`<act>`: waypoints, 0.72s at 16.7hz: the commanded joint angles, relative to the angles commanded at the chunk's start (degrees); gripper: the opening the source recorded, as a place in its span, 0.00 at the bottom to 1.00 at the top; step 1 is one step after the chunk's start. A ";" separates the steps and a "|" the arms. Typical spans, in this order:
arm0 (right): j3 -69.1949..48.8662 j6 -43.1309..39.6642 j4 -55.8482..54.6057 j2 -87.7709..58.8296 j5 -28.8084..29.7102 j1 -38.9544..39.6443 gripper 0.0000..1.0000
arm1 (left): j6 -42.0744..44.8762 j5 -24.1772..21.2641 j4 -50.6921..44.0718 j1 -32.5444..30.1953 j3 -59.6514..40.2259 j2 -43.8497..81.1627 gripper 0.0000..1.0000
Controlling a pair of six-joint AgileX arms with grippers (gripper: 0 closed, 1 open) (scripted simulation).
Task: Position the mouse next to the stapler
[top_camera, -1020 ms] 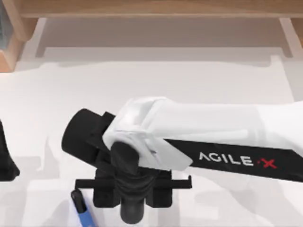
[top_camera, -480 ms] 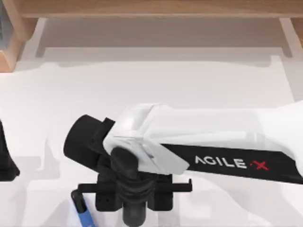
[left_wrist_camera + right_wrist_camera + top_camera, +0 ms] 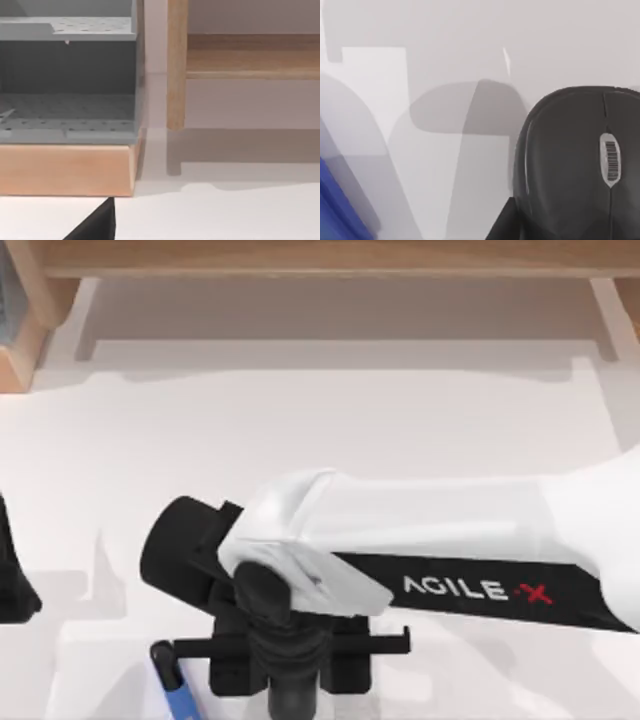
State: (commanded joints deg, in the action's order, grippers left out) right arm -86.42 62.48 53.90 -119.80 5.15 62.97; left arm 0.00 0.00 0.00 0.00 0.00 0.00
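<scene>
Since a second ago my right arm has slid toward the table's (image 3: 400, 440) near edge, its hand (image 3: 290, 680) above the mouse (image 3: 580, 165), close beside the blue stapler (image 3: 180, 695). Whether that hand is apart, I cannot tell. My left arm (image 3: 15, 580) sits parked at the left.

The right arm (image 3: 450, 515) has a glossy white shell with a black side band carrying white "AGILE" lettering and a red X. Its wrist ends in a black cylinder, ribbed black housing and thin black crossbar. The left arm (image 3: 12, 585) shows as a black shape at the frame's left edge.
</scene>
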 joint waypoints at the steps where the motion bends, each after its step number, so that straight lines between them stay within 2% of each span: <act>1: 0.00 0.00 0.00 0.00 0.00 0.00 0.23 | 0.00 0.00 0.00 0.00 0.00 0.00 1.00; 11: 0.00 0.00 0.00 0.00 0.00 0.00 0.98 | 0.00 0.00 0.00 0.00 0.00 0.00 1.00; 12: 0.00 0.00 0.00 0.00 0.00 0.00 1.00 | 0.00 0.00 0.00 0.00 0.00 0.00 1.00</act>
State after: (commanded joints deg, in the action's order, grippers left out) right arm -86.42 62.48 53.90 -119.80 5.15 62.97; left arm 0.00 0.00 0.00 0.00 0.00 0.00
